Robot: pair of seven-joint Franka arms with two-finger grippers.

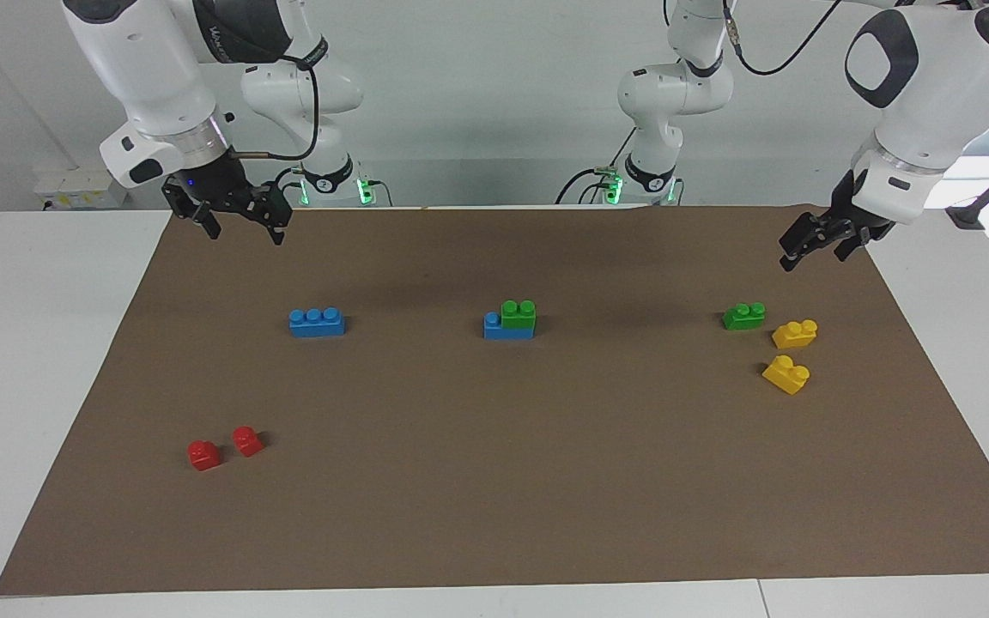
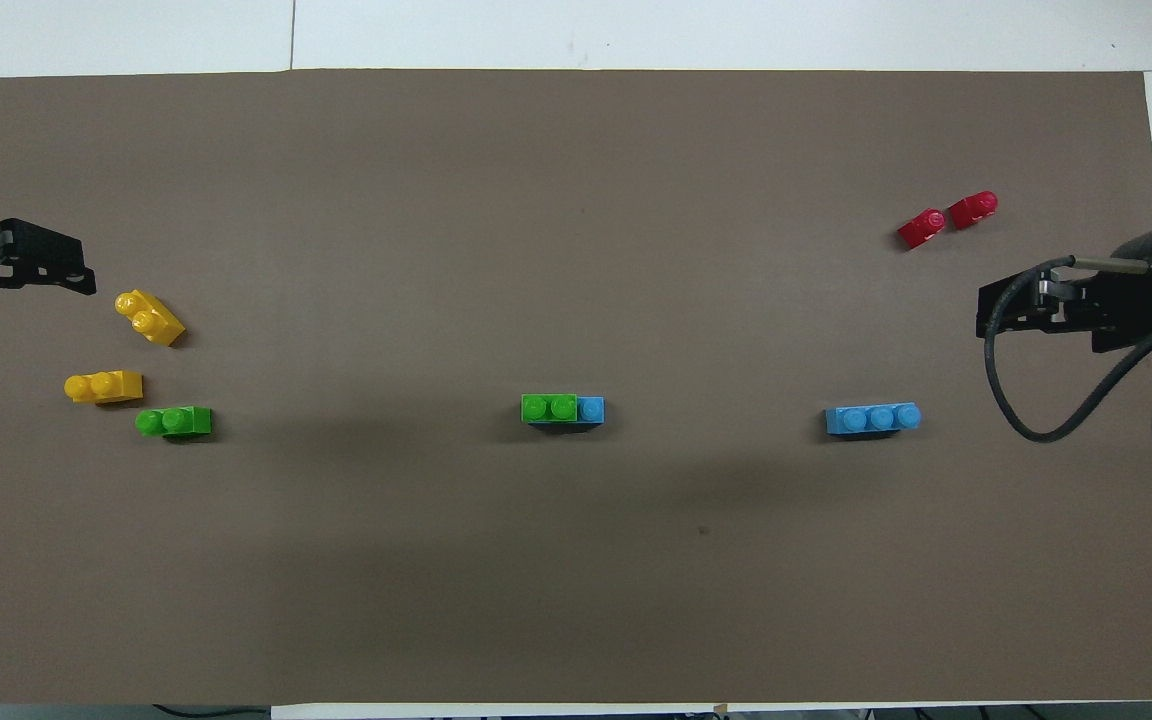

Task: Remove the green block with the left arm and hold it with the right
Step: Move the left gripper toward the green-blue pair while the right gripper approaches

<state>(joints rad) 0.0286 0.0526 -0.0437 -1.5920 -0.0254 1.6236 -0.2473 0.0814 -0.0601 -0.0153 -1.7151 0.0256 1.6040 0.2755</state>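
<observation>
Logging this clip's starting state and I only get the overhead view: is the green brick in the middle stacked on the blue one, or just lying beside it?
Observer: Stacked. The facing view shows the green block sitting on top of the blue brick, with one blue stud left bare.
Operator: Is either gripper down at the mat?
Observer: No. The right gripper hangs in the air over the mat's edge, fingers apart, holding nothing.
Operator: And the left one?
Observer: The left gripper is raised too, open and empty, over the mat's side edge and well clear of the loose green brick.
</observation>
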